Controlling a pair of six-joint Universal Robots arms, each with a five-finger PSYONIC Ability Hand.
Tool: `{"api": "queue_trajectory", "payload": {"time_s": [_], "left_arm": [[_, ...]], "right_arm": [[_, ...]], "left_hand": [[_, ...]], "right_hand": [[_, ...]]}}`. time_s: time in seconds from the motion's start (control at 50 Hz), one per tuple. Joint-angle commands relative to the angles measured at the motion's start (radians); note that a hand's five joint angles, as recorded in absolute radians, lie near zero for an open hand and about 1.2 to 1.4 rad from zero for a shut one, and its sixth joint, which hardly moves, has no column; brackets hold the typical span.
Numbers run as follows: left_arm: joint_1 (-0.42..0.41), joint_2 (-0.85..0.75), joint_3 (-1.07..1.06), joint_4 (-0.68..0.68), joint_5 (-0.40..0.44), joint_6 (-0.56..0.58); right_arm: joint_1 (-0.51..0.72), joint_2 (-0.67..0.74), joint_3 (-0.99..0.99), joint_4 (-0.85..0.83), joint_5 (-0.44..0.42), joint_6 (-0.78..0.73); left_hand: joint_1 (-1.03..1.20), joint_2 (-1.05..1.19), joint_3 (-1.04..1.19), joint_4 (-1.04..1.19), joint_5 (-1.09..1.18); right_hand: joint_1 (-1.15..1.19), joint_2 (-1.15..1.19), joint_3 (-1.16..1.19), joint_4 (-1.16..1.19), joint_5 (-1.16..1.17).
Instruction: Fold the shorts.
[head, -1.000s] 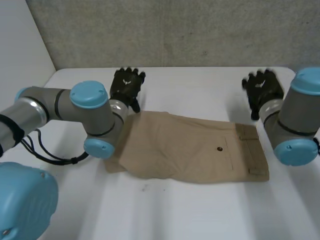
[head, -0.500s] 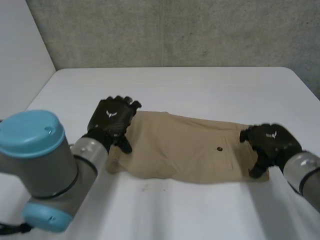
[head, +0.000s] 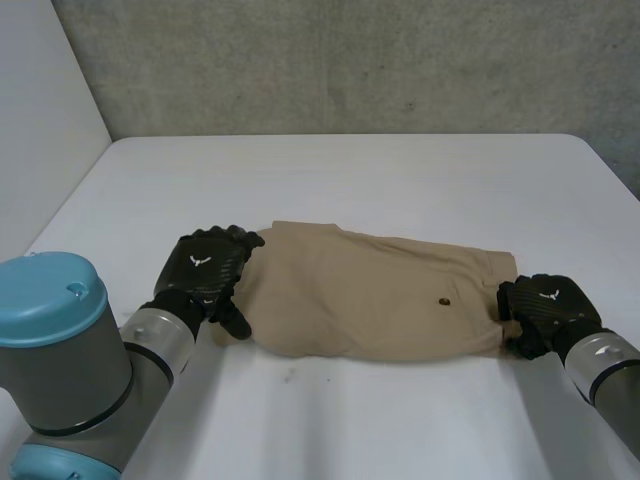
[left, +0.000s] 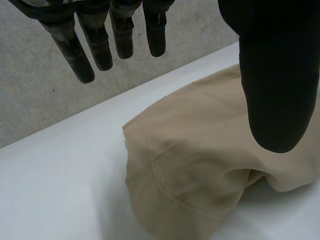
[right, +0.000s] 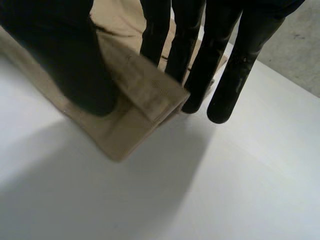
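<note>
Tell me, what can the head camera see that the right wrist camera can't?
From the head view: the whole shorts end to end, their dark button, and the left hand at the leg end. From the right wrist view: up close, the waistband corner pinched between the right hand's thumb and fingers. Shared: the tan shorts, the right hand and the white table.

A white tabletop (head: 400, 180) with a smooth matt surface fills the near and middle ground, its far edge straight and its two far corners rounded. Behind it a rough grey wall (head: 350, 60), like bare concrete and mottled with small marks, runs across the whole far side. On the left a plain white wall (head: 40, 100) meets the grey one in a vertical corner, and soft, even light falls on the tabletop.
</note>
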Motion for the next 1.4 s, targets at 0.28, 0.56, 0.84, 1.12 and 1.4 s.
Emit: {"api": "queue_trajectory", "payload": {"time_s": [0.28, 0.56, 0.84, 1.12, 1.4], "left_arm": [[-0.001, 0.030, -0.015, -0.004, -0.001, 0.002], [-0.001, 0.031, -0.019, -0.003, -0.003, 0.002], [0.014, 0.077, -0.007, -0.007, -0.043, 0.005], [-0.010, 0.070, 0.154, -0.018, -0.038, 0.003], [-0.208, -0.243, 0.412, -0.240, -0.099, -0.034]], "right_arm": [[-0.305, -0.049, -0.144, 0.251, -0.001, -0.243], [0.244, -0.123, -0.455, 0.359, -0.005, -0.244], [0.638, 0.190, -0.534, 0.370, -0.200, -0.320], [0.440, 0.023, -0.535, 0.288, -0.134, 0.275], [0.391, 0.103, -0.573, 0.345, 0.005, 0.313]], "left_hand": [[-0.051, -0.026, -0.037, -0.028, -0.018], [-0.051, -0.026, -0.037, -0.028, -0.018], [-0.072, -0.046, -0.057, -0.049, -0.039], [-0.057, -0.032, -0.043, -0.034, -0.024], [-0.054, -0.029, -0.040, -0.031, -0.021]], "right_hand": [[0.561, 0.289, 0.307, 0.300, 0.361], [0.561, 0.289, 0.307, 0.300, 0.361], [-0.327, -0.600, -0.582, -0.588, -0.527], [-0.661, -0.933, -0.915, -0.922, -0.860], [-0.661, -0.933, -0.915, -0.922, -0.860]]}}
